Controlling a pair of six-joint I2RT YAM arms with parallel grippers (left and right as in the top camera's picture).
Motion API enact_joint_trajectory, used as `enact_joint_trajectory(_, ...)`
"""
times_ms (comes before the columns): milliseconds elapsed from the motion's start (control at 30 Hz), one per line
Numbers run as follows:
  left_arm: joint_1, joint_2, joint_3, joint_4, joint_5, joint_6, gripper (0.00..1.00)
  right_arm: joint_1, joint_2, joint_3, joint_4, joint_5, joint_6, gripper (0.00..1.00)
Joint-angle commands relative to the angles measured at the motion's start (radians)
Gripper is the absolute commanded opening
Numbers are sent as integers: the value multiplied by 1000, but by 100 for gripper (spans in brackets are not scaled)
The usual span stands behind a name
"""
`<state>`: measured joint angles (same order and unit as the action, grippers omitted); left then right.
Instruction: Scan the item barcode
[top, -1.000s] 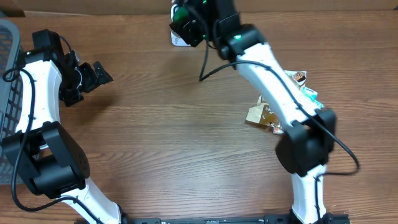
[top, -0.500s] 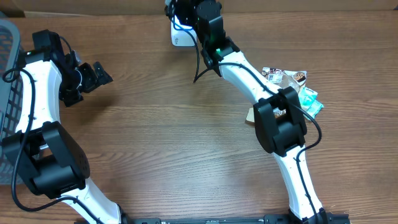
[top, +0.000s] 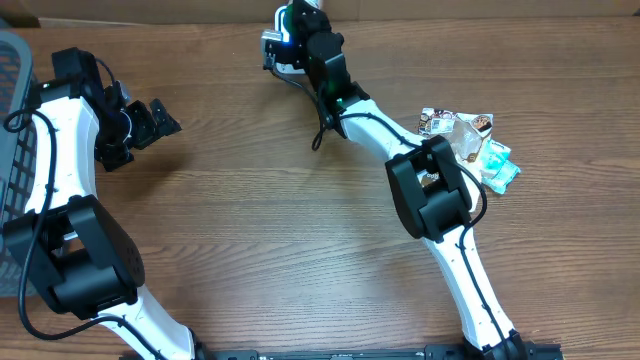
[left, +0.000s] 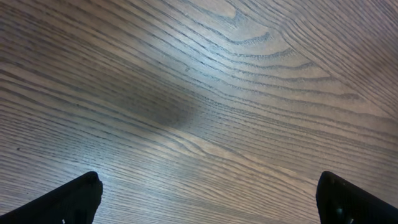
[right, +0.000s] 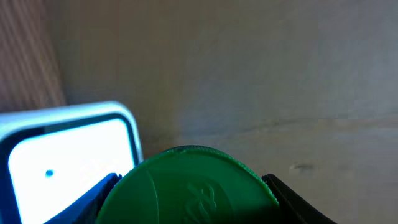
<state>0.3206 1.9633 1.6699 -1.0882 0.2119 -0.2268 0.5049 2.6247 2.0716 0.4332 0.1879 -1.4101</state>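
Over the last second the right gripper (top: 288, 35), clamped on a green round-lidded plastic container (right: 189, 186), has swung in just beside the white lit-window scanner (right: 62, 155), so scanning appears imminent; the left gripper (top: 158, 118) hangs wide open.

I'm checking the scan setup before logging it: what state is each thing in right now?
left gripper: open, holding nothing.
right gripper: shut on the green-capped item.
green-capped item: held up, next to the scanner.
scanner: face lit white.
snack packets: lying in a heap, not gripped.
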Motion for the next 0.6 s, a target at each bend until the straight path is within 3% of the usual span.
enact_joint_trajectory(0, 0, -21, 19, 1, -10, 14, 100, 20, -21, 23, 15, -6, -9, 55)
enact_joint_trajectory(333, 0, -21, 19, 1, -10, 14, 100, 50, -25, 23, 11, -17, 2, 56)
enact_joint_trajectory(467, 0, -21, 19, 1, -10, 14, 100, 51, -101, 23, -115, -35, 148, 55)
enact_joint_trajectory(567, 0, -21, 19, 1, -10, 14, 100, 51, -227, 23, -208, -32, 362, 58)
